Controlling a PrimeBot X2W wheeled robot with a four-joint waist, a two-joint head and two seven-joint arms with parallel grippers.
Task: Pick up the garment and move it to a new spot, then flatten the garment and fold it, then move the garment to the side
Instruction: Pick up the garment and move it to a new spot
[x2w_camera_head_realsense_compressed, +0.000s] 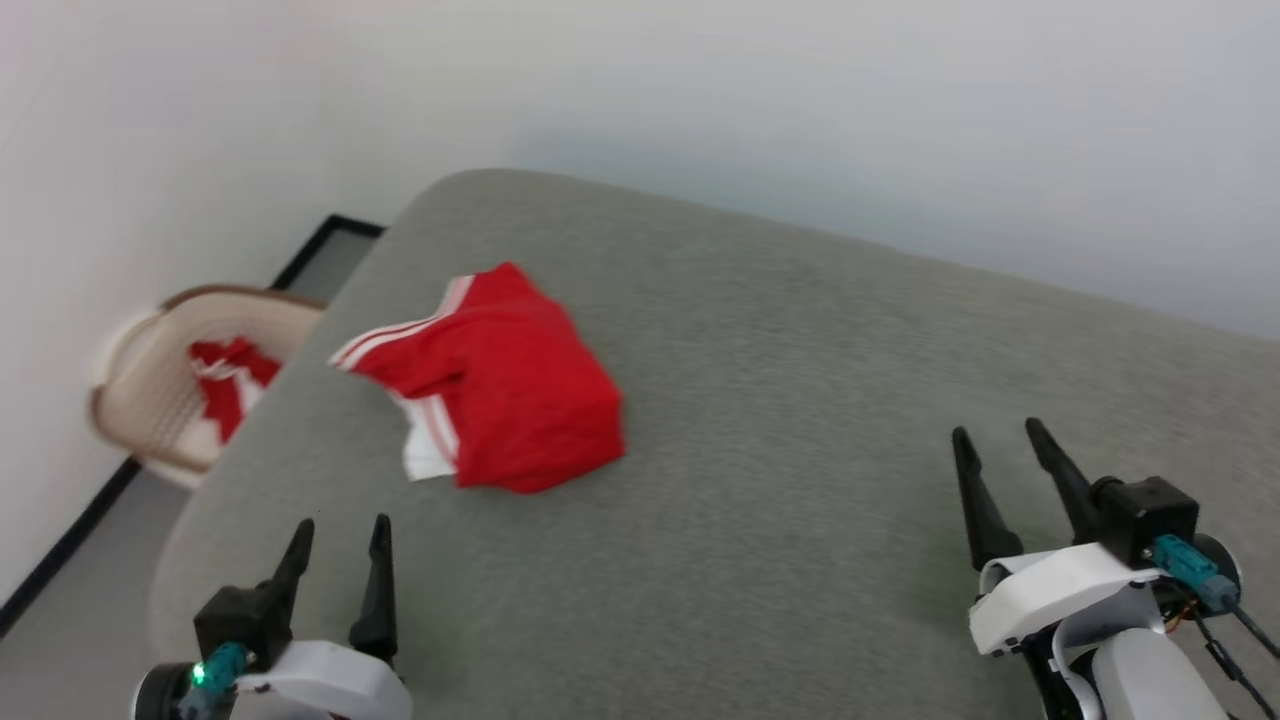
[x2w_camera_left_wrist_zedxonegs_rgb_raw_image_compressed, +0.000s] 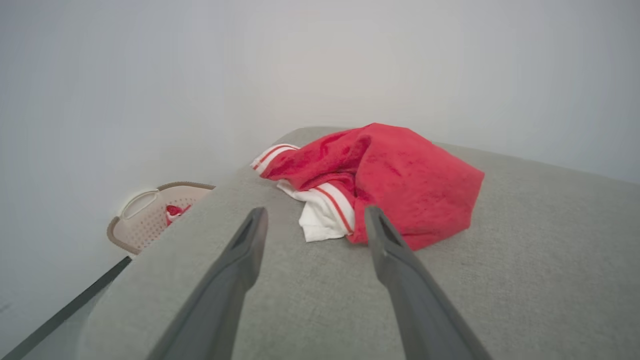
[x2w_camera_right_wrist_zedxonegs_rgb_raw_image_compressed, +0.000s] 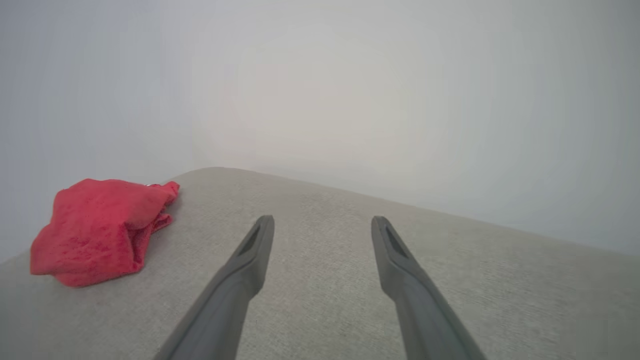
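Left gripper (x2w_camera_head_realsense_compressed: 341, 523) and right gripper (x2w_camera_head_realsense_compressed: 998, 430) are hovering spread and empty, red jersey (x2w_camera_head_realsense_compressed: 500, 380) is lying bunched, so I'm guessing pick-up's pending: left needs to reach and pinch.

Lower left of the head view: a basket (x2w_camera_head_realsense_compressed: 150, 390) smeared by blur, its near side hidden behind the grey surface (x2w_camera_head_realsense_compressed: 800, 400). The red cloth (x2w_camera_head_realsense_compressed: 235, 378) inside is too soft to identify. The jersey (x2w_camera_head_realsense_compressed: 510, 400) lies bundled, its folded-in faces hidden. The bottom edge cuts off both arms just behind the left gripper (x2w_camera_head_realsense_compressed: 341, 523) and right gripper (x2w_camera_head_realsense_compressed: 998, 428). The surface runs off the right edge.
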